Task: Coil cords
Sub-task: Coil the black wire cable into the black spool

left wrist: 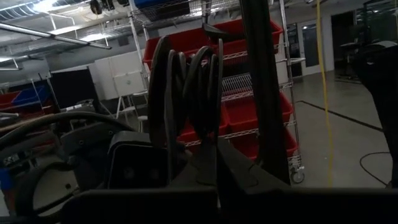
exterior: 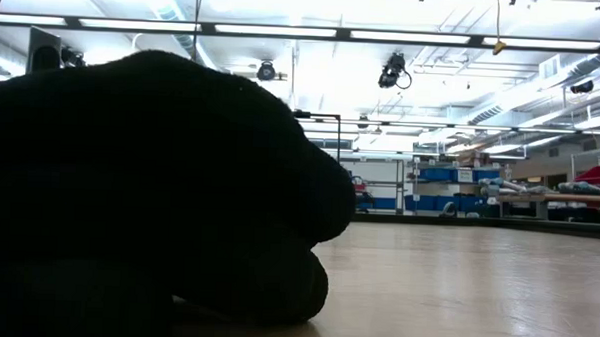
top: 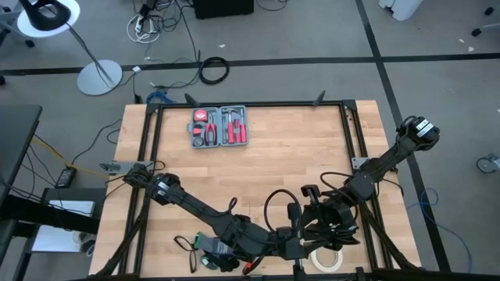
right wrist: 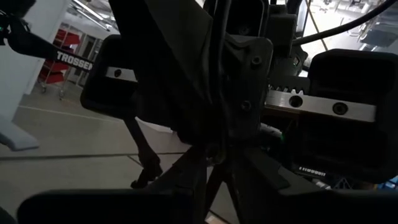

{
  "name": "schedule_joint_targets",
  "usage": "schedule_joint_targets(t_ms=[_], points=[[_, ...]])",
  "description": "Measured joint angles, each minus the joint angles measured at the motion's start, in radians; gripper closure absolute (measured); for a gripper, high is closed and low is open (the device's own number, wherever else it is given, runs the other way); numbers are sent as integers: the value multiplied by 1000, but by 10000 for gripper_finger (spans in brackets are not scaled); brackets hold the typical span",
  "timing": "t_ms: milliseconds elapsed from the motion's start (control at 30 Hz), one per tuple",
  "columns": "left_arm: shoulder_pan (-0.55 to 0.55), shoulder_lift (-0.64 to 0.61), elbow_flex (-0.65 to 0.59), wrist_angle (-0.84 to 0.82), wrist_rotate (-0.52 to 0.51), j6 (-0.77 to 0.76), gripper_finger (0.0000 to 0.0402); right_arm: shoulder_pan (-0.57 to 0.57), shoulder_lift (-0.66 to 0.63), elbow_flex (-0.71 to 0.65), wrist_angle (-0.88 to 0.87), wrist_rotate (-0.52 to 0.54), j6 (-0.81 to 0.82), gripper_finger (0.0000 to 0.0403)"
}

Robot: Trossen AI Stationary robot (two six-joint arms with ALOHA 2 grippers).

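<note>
Along the near edge of the wooden table [top: 266, 160], seen from above, both arms meet low in the middle. From the left, the left arm reaches across the near side, and the left gripper [top: 287, 243] is clenched around a bundle of cord loops [left wrist: 186, 93]; its wrist view shows several black loops standing upright between the closed fingers [left wrist: 242, 180]. One wider loop, the left arm's own cable, arcs up from that spot toward the table's middle. Just beside it, to the right, the right gripper [top: 316, 225] comes in from the far right corner and sits close against the left one; its wrist view is filled with the other arm's dark body, with a thin black strand running down to where its fingers [right wrist: 249, 171] converge. Whether they actually pinch that strand, I cannot tell. A roll of tape [top: 327, 259] lies just beside the grippers at the near edge. Far back, an open toolcase [top: 219, 126] rests well apart. A dark mass blocks most of the low view.
</note>
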Motion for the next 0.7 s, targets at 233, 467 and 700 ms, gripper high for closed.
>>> schedule_joint_targets(t_ms=[233,467,700], points=[[3,-1,0,-7,-3,-7,402,0,0,0,6,2,0,342],[3,-1,0,-9,-7,-8,402,0,0,0,9,14,6,394],[-4,1,0,-28,-23,-12,402,1,-1,0,-85,62,55,399]])
